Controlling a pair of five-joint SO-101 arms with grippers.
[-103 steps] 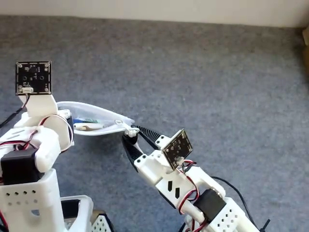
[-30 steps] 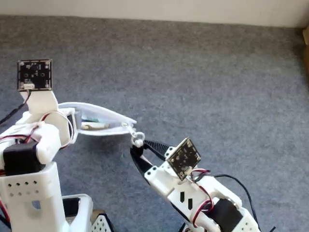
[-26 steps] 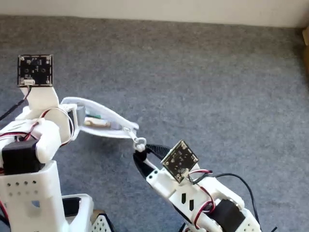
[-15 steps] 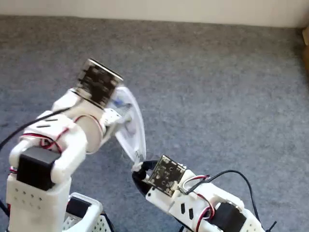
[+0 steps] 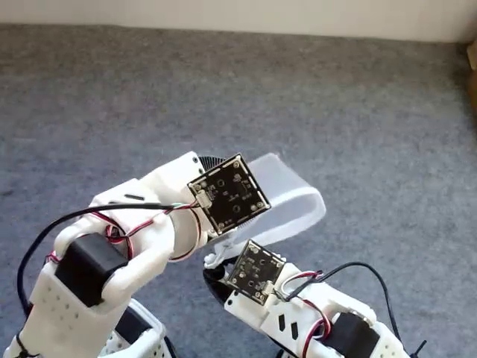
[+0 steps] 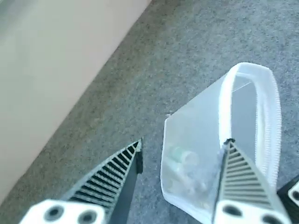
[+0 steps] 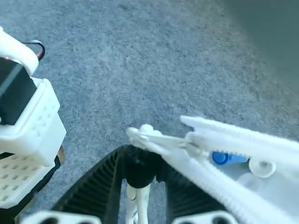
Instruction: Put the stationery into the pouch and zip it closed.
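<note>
1. The left gripper [image 6: 184,142] is found with its jaws wide apart and nothing clamped. One finger [image 6: 236,182] lies against or inside the mouth of the pouch [image 6: 196,135]; which of the two cannot be told.
2. The right gripper [image 5: 214,273] is noted at lower centre of the high view. Its jaws are drawn together on the pull [image 7: 145,134] of the zip.
3. The pouch is recorded just right of centre in the high view. Its mouth gapes and the zip is not yet closed.
4. The stationery [image 7: 224,157] is seen inside the pouch.
5. The pouch is judged light, limp and somewhat slick, and is expected to fold rather than resist a tug.
6. A hold is advised on the rim at the end away from the pull, so that the zip is drawn taut.
7. The pull is small and is best pinched at its tab.
</note>
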